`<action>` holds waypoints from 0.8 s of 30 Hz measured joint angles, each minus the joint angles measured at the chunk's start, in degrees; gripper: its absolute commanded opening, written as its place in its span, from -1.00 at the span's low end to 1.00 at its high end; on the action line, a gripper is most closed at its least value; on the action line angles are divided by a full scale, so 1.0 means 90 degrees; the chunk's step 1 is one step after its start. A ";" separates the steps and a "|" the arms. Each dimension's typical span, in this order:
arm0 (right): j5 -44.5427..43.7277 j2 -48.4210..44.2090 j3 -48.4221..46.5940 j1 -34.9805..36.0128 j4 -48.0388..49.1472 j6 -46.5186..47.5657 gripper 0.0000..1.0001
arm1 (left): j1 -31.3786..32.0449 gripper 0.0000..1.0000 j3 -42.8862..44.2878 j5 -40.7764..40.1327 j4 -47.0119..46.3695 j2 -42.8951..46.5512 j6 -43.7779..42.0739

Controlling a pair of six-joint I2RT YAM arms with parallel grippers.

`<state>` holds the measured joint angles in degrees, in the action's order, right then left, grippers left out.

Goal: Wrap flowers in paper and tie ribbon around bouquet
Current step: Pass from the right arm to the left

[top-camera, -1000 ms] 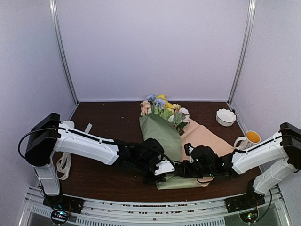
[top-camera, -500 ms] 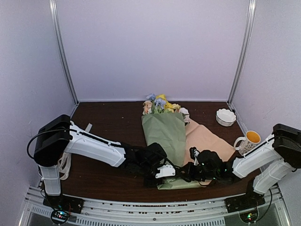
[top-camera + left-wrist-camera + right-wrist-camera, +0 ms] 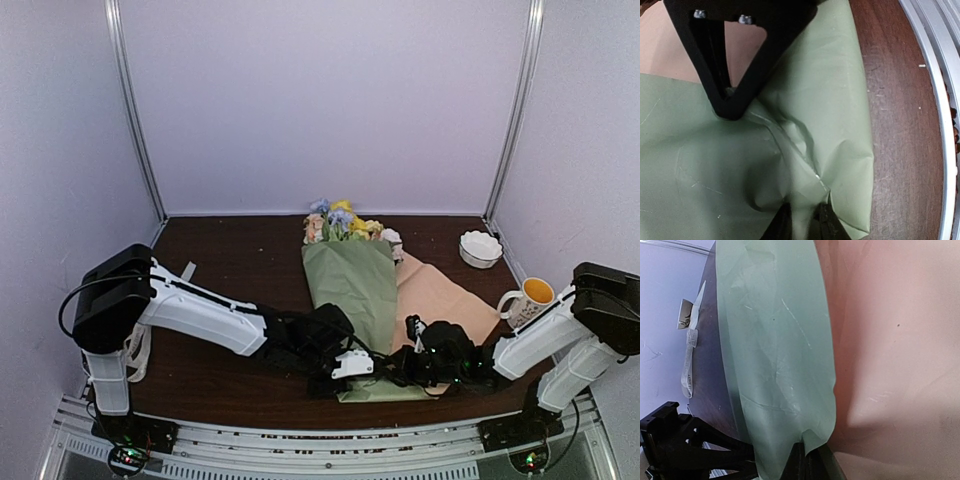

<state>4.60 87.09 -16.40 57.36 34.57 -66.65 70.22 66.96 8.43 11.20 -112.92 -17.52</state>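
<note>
At table [image 3: 220,290] front, left fingers [image 3: 825,224] pinch a bunched fold of paper [image 3: 350,285]; right fingers [image 3: 797,465] clamp its green edge, evidently to hold it round the flowers [image 3: 340,222].

Matt creased paper [image 3: 690,175], glossy dark wood table [image 3: 900,125], ribbed metal rail [image 3: 942,75]

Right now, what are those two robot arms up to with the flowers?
Both arms are wrapping the bunch of pastel flowers in the sage-green and tan paper sheet. The left arm and right arm each grip the paper's near end. The cream ribbon lies unused at the far left.
</note>
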 measured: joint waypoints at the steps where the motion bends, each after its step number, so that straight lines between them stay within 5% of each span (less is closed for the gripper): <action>1: 0.0010 0.0000 0.0000 -0.0002 -0.0002 0.0000 -1.00 | -0.0005 -0.47 -0.0039 0.0029 -0.0061 0.0012 0.0002; 15: 0.0063 -0.0010 -0.0277 -0.0066 -0.0546 0.0148 -0.97 | -0.0131 -0.44 -0.0180 0.0971 0.0287 0.1073 0.0068; 24: 0.0017 -0.0036 -0.0678 -0.0053 -0.1294 0.0364 -0.85 | -0.0270 -0.46 0.0940 0.0580 0.0396 -0.0034 0.0151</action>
<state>4.75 86.76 -22.50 56.88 22.92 -63.37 67.79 75.42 13.65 14.76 -113.23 -16.16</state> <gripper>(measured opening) 0.057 0.265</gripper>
